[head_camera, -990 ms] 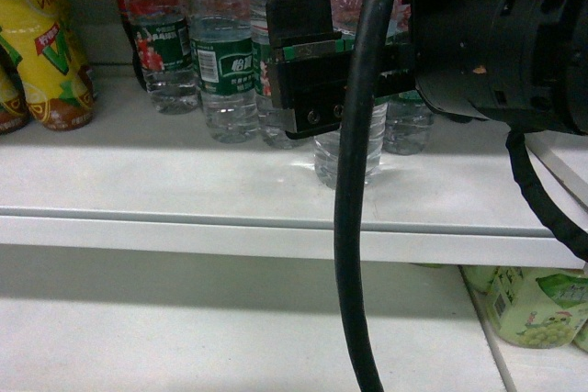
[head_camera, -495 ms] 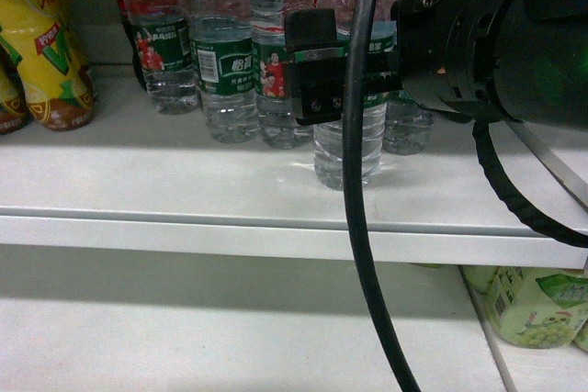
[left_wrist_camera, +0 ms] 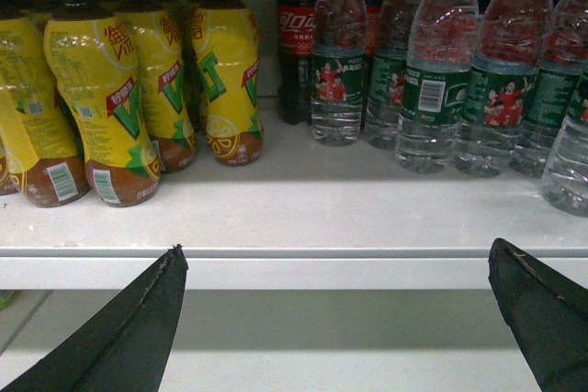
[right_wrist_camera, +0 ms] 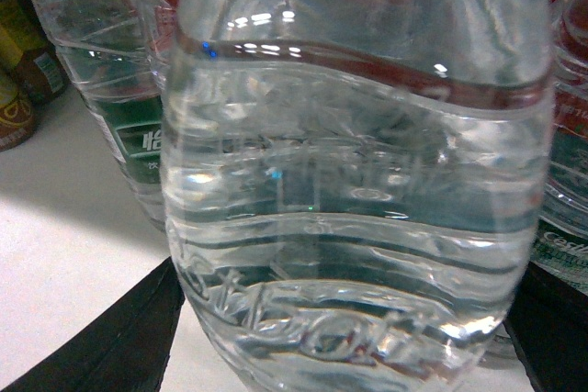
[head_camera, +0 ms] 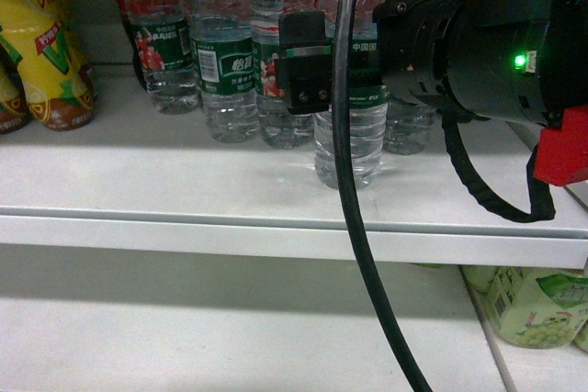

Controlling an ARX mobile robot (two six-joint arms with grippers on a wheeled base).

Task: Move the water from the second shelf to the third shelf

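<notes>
The water [head_camera: 349, 140] was a clear ribbed plastic bottle with a green wrap label and a red band above it. It stood upright on the shelf [head_camera: 184, 185], in front of the other bottles [head_camera: 225, 61] of the same kind. In the right wrist view its lower body [right_wrist_camera: 354, 227] filled nearly the whole picture, the ribs and the liquid inside showing plainly, with its base on the white shelf.

The right pincer [head_camera: 344, 75] reached in from the right at label height, and the water sat between its fingers. One dark finger [head_camera: 305, 66] lay against the bottle's left side over the label; the other was hidden behind the bottle and the black cable [head_camera: 344, 135]. In the right wrist view the two finger tips [right_wrist_camera: 101, 341] showed at either bottom corner, spread about as wide as the bottle, close to its sides. Whether they pressed on it or only flanked it could not be told.

The left pincer [left_wrist_camera: 335, 309] hung released, its dark tips [left_wrist_camera: 138, 314] wide apart and holding nothing, in front of the shelf edge and below it. Beyond it to the left stood yellow bottles [left_wrist_camera: 119, 80]; beyond it to the right were the water bottles, with a dark cola bottle [left_wrist_camera: 296, 43] behind them.
</notes>
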